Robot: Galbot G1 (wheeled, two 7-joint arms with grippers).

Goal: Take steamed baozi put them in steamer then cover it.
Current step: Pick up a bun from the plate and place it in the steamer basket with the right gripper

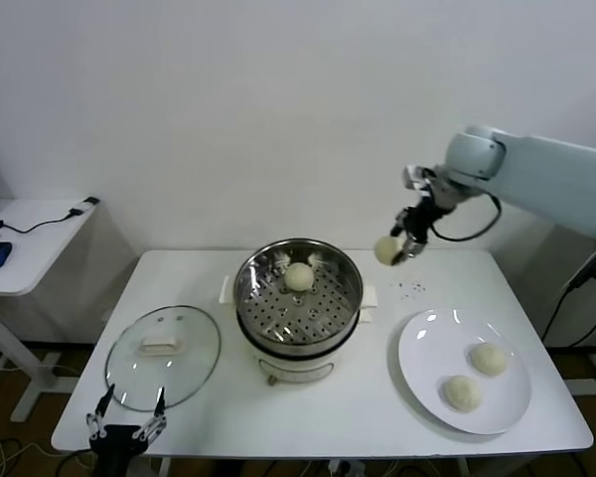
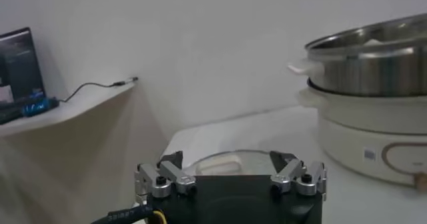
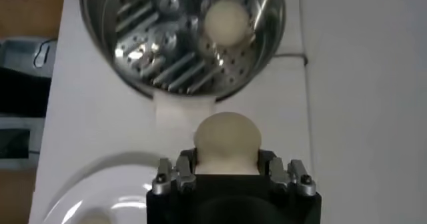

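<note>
My right gripper [image 1: 395,248] is shut on a cream-white baozi [image 3: 227,141] and holds it in the air to the right of the steamer [image 1: 298,298]. One baozi [image 1: 298,276] lies on the perforated tray inside the steamer, also seen in the right wrist view [image 3: 227,21]. Two more baozi [image 1: 488,359] [image 1: 463,393] lie on the white plate [image 1: 427,343] at the right. The glass cover [image 1: 163,356] with its white handle lies flat on the table left of the steamer. My left gripper [image 1: 127,422] is open and empty at the table's front left edge, just before the cover [image 2: 230,163].
A small side table [image 1: 25,243] with a cable and a blue object stands at the far left. Dark specks [image 1: 411,289] lie on the table behind the plate. The steamer [image 2: 373,105] rises close on one side of the left gripper.
</note>
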